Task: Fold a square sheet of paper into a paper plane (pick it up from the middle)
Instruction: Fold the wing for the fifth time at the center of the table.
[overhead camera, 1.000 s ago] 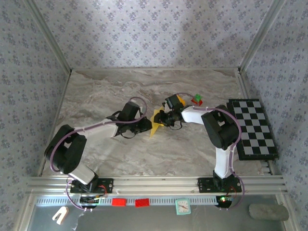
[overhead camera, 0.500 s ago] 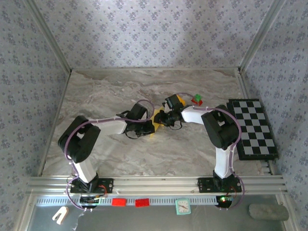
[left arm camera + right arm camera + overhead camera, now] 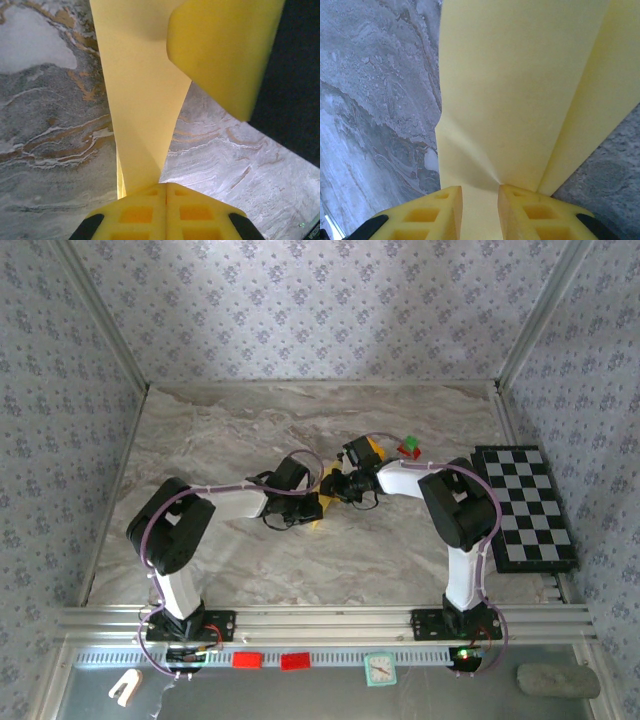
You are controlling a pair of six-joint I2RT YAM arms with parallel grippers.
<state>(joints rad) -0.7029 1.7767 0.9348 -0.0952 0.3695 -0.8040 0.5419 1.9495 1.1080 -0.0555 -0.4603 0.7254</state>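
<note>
On the marble table [image 3: 200,430], a black-and-white checkered board [image 3: 525,505] is laid flat at the right edge. Near the middle, the left gripper [image 3: 312,508] and right gripper [image 3: 340,487] are set almost tip to tip on the folded yellow paper sheet [image 3: 142,100]. The left gripper is clamped tight on a narrowed end of the sheet, while the right gripper's jaws are seen slightly apart with paper across the gap, so a pinch there cannot be told; just behind it, an orange-yellow block [image 3: 373,450], a green block [image 3: 408,442] and a red block [image 3: 410,453] are grouped
</note>
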